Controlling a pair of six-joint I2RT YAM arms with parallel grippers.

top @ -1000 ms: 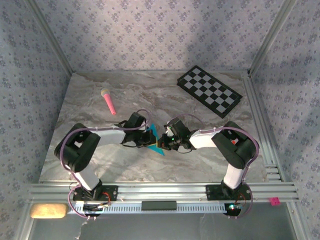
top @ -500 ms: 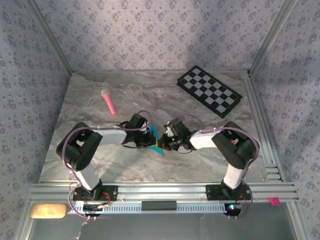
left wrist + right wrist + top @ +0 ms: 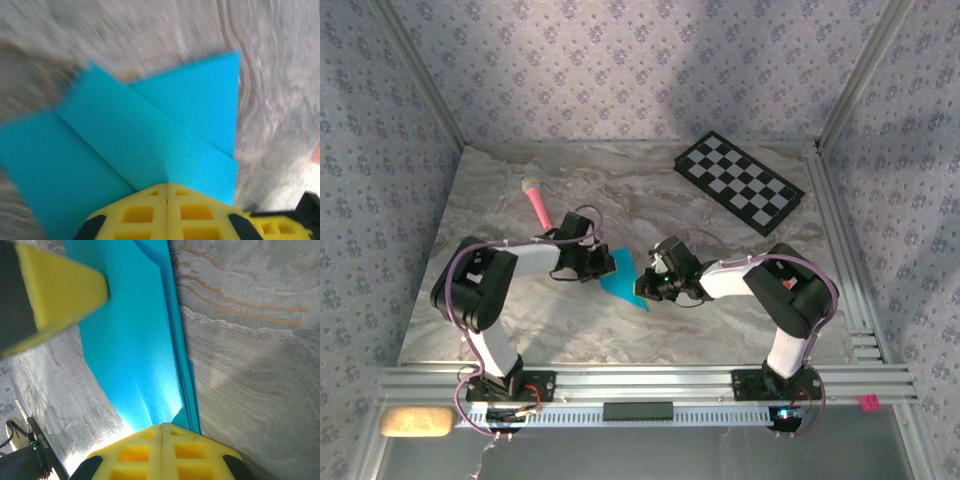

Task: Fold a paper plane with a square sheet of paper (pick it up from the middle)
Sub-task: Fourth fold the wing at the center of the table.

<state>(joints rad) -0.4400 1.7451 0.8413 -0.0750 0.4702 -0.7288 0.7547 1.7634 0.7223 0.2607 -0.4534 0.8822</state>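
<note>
1. Presently, my left arm rises from its base at the near left edge, bends at the elbow and lays its forearm low across the table (image 3: 720, 320) towards the middle. Its wrist sits just beside the pink stick (image 3: 537, 203).
2. My left gripper (image 3: 597, 265) points right, at the upper left edge of the sheet of paper (image 3: 620, 272). Its yellow fingers (image 3: 195, 215) are pressed together with no gap. The left wrist view shows the paper's folded corner running under the tips; I cannot tell whether paper is pinched between them or merely lies beneath.
3. My right arm mirrors this pose: base at the near right, elbow up, forearm reaching left and low.
4. My right gripper (image 3: 642, 288) meets the sheet's lower right end. Its jaws are closed, and in the right wrist view the stacked paper edges disappear between the fingers (image 3: 195, 460), so I record it as gripping the paper.
5. The sheet, bright cyan-blue, plain and creased into overlapping flaps, lies at mid-table between my two grippers.
6. The checkered board (image 3: 740, 183), in black and white squares, rests at the far right, well apart from both arms.
</note>
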